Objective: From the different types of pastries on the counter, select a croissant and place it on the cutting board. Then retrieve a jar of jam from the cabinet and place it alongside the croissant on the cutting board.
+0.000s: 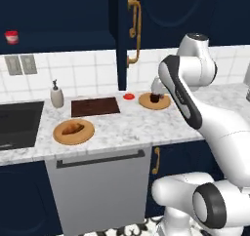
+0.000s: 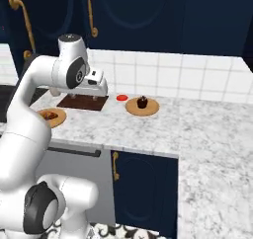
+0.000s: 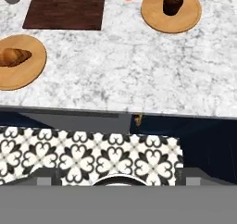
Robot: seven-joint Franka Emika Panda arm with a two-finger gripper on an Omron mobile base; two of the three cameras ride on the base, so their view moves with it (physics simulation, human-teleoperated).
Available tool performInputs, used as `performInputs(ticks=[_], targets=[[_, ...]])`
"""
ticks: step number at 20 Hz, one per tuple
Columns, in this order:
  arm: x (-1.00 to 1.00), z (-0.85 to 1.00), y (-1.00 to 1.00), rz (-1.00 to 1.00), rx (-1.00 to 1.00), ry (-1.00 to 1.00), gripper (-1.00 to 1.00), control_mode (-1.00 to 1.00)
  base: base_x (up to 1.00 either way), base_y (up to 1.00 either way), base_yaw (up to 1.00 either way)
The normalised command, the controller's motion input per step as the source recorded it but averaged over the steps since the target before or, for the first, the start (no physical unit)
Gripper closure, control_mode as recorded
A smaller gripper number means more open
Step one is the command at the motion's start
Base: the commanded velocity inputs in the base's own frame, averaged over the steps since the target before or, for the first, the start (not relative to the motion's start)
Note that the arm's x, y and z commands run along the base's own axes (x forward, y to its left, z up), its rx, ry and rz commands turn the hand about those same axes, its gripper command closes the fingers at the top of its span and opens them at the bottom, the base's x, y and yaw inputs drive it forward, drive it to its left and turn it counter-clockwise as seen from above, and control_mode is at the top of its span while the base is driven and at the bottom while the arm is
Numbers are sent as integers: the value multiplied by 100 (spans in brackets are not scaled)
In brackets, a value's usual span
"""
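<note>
The counter (image 1: 122, 127) is white marble with grey veining and runs beneath a white tiled wall. The cutting board (image 1: 95, 106), dark brown and rectangular, lies flat toward the back edge of the counter and carries nothing. In front of it and to its left, close to the front edge, sits a round tan plate (image 1: 73, 131) with the croissant (image 1: 72, 128) resting on it. A second round plate (image 1: 154, 101) lies to the right of the board near the back edge and holds the dark muffin (image 1: 155, 97), upright. A small red disc (image 1: 128, 96) lies flat on the counter between the board and the muffin's plate, apart from both. A beige soap dispenser (image 1: 57, 94) stands upright just left of the board, beside a dark sink (image 1: 18, 123) set into the counter's left end.

Above, the navy cabinet (image 1: 124, 35) stands with its door swung open, edge toward the room, its bronze handle (image 1: 134, 28) showing. The jar of jam (image 1: 11, 36) sits inside the cabinet's dark interior, far to the left, well above the counter.

The claw (image 2: 74, 92) hangs above the counter's front edge, near the board, well clear of every item. Its jaws stand wide apart and hold nothing. Seen from the hand, the croissant (image 3: 14, 56) and muffin (image 3: 173, 2) lie untouched on their plates.
</note>
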Motion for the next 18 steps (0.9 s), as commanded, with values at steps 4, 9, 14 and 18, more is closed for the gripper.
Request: performInputs(ticks=[4,9,14,18], targets=[[0,0,0,0,0,0,-100,100,-100,7,7],[0,0,0,0,0,0,-100,100,-69,89,0],[0,0,0,0,0,0,-100,100,-8,100,0],[0,0,0,0,0,0,-100,100,70,98,0]])
